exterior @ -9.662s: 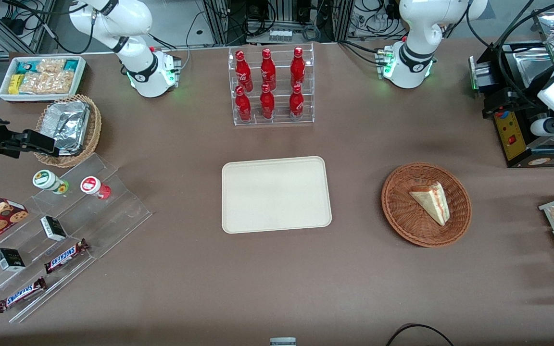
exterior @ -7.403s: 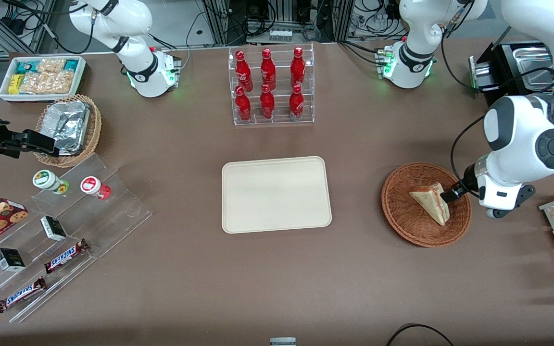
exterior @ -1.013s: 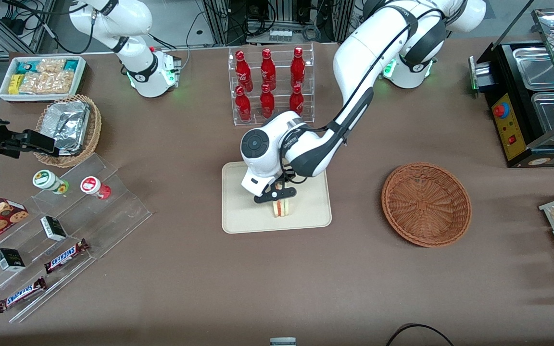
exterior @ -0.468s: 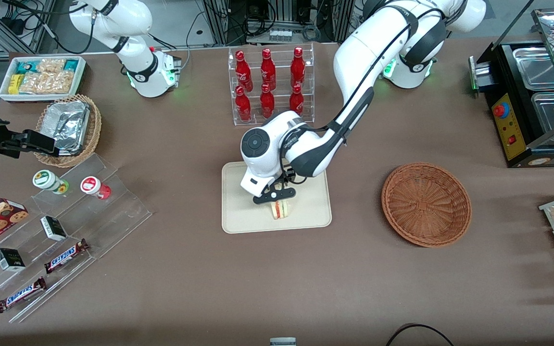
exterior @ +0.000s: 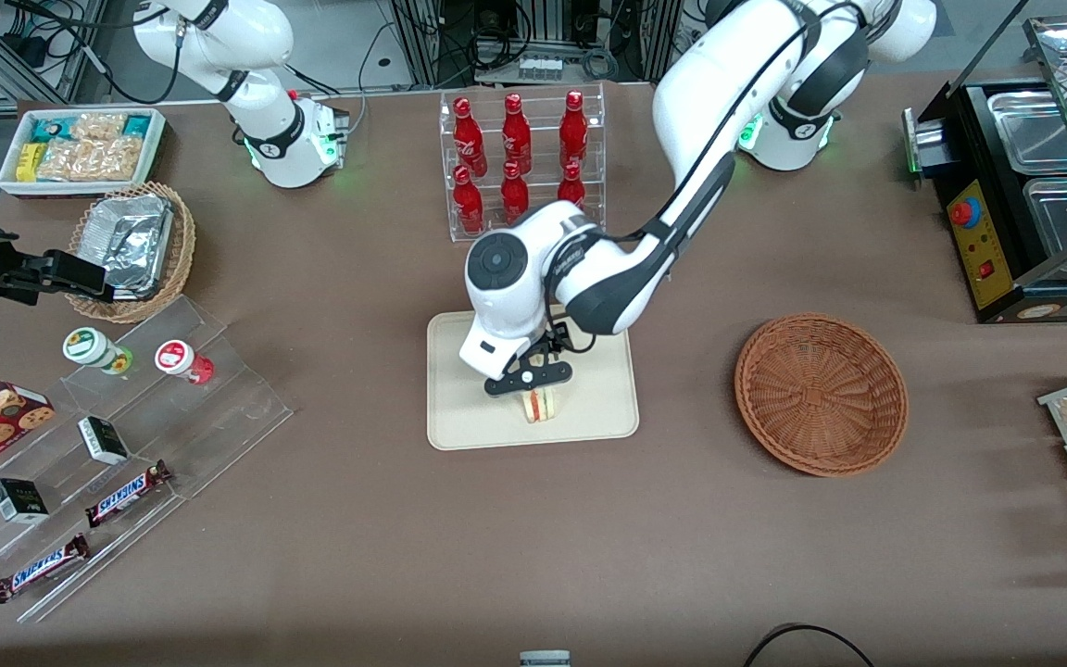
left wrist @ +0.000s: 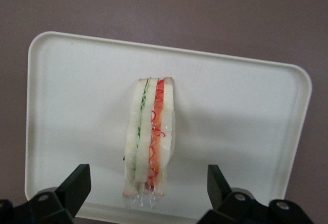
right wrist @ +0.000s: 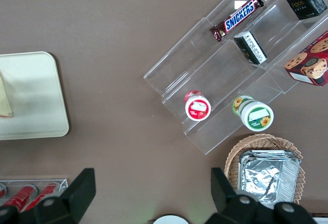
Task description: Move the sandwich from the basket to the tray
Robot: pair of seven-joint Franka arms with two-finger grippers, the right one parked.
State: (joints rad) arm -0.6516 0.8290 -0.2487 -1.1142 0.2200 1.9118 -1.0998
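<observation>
Front view shows the worktop (exterior: pixel 330 556) with the tray (exterior: pixel 459 426) under the end effector (exterior: pixel 528 379) and the empty basket (exterior: pixel 821 394) well off to its side. The sandwich (left wrist: pixel 149 142) stands on edge on the tray, just below the wide-open, empty end effector (left wrist: pixel 148 196). It looks light, soft, easily squashed and tippy; hold gently across the bread faces.

Layered sandwich (left wrist: pixel 150 141) stands on edge on the cream tray (left wrist: pixel 241 111); basket (exterior: pixel 821 394) empty.

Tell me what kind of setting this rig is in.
Likely a lab mock-up of a snack counter: racked red bottles, candy bars, the sandwich on the tray under the open gripper.
</observation>
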